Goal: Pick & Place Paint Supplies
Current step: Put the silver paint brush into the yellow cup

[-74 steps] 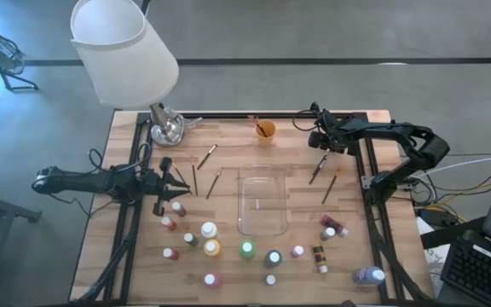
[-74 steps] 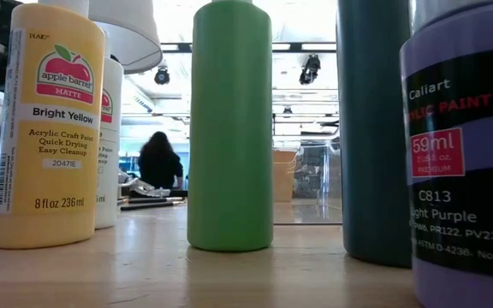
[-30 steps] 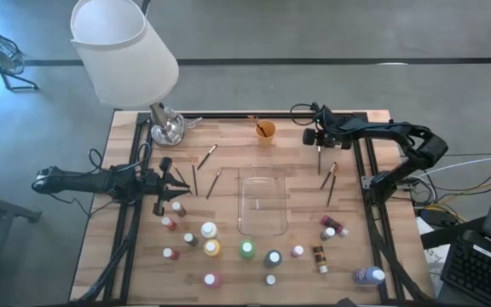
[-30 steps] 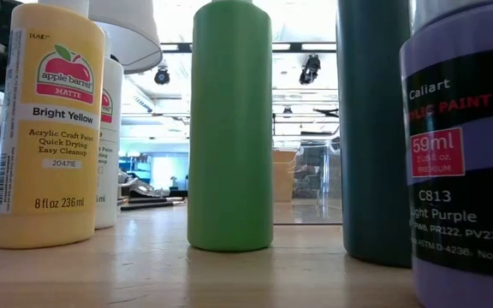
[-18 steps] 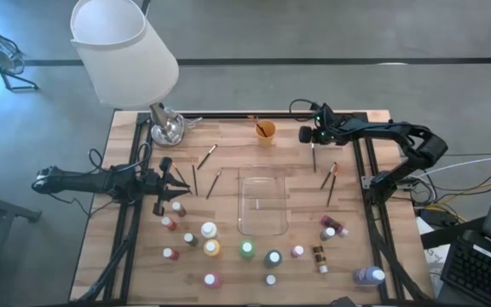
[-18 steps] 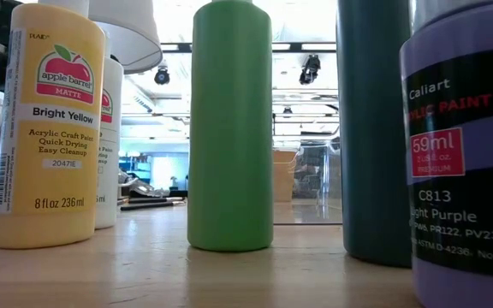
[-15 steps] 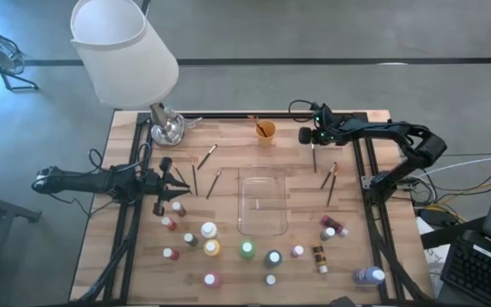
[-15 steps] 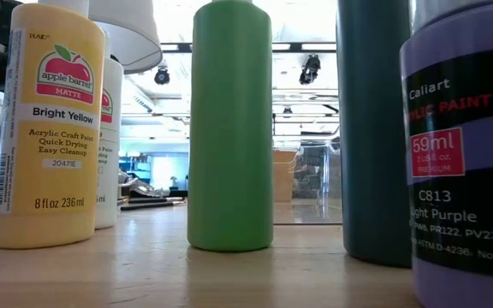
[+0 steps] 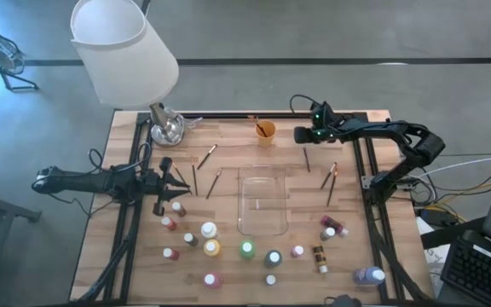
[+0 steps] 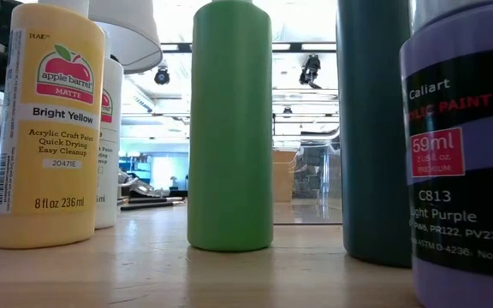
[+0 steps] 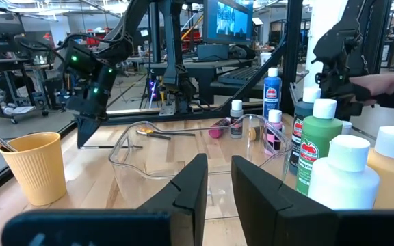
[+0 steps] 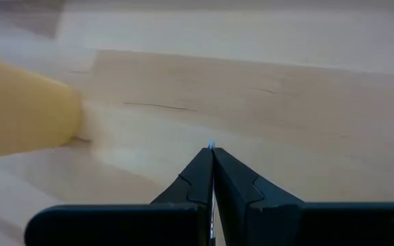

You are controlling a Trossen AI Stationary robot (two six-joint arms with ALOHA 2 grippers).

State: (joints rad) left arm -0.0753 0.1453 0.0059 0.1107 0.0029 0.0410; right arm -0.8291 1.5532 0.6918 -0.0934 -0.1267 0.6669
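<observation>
My right gripper (image 9: 299,135) hovers at the far right of the table, just right of the small orange cup (image 9: 265,130), and is shut on a thin dark brush (image 9: 306,158). In the right wrist view the cup (image 12: 19,126) shows beside the shut fingers (image 12: 212,154). Other brushes (image 9: 329,176) (image 9: 214,182) lie flat on the wood. Paint bottles (image 9: 246,249) stand on their bases along the near side. My left gripper (image 9: 177,181) waits at the left, its fingers (image 11: 215,184) slightly apart around nothing. My right gripper pinches the brush between its two fingers, which slant down toward the table's left. A bluish end (image 12: 211,145) pokes out just past the fingertips. The rest of the shaft (image 9: 306,159) sticks out from the gripper toward the near edge.
A clear plastic tray (image 9: 262,223) lies at the table's middle. A lamp with a white shade (image 9: 126,47) stands on a metal base (image 9: 168,128) at the far left corner. The bottles fill the foreground of the low view (image 10: 229,128). Bare wood lies between cup and tray.
My right gripper has gone toward the table's left, closer to the orange cup, carrying the brush along and turning at the wrist. The brush has swung with it and now points more toward the near edge.
</observation>
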